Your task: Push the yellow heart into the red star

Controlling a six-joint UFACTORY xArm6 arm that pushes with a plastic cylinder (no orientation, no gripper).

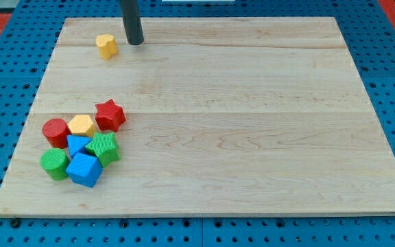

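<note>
Wood tabletop (pixel 252 123): pale planks, sitting on a blue pegboard (pixel 5 103), pretty much bare on the right side.
Yellow heart (pixel 106 45): far left of the tabletop, all on its own, well apart from the other blocks.
My tip (pixel 136 42): just right of the yellow heart, near it, with a thin strip of wood between us, so not touching as far as I can see.
End effector: it's only a plain dark rod, nothing to clench or release, and it's carrying nothing.
Red star (pixel 110 114): near left, at the far-right edge of the cluster, well nearer than the heart.
Yellow hexagon-ish block (pixel 81 125): right beside the star on its left, looks like they touch.
Red cylinder (pixel 55 132): left of that one, pressed up against it.
Blue blocks (pixel 84 169): two of them, the small one (pixel 78 145) tucked behind the bigger cube.
Green blocks: one (pixel 103 147) right of the blues, one (pixel 54 164) at the near-left end of the cluster.
</note>
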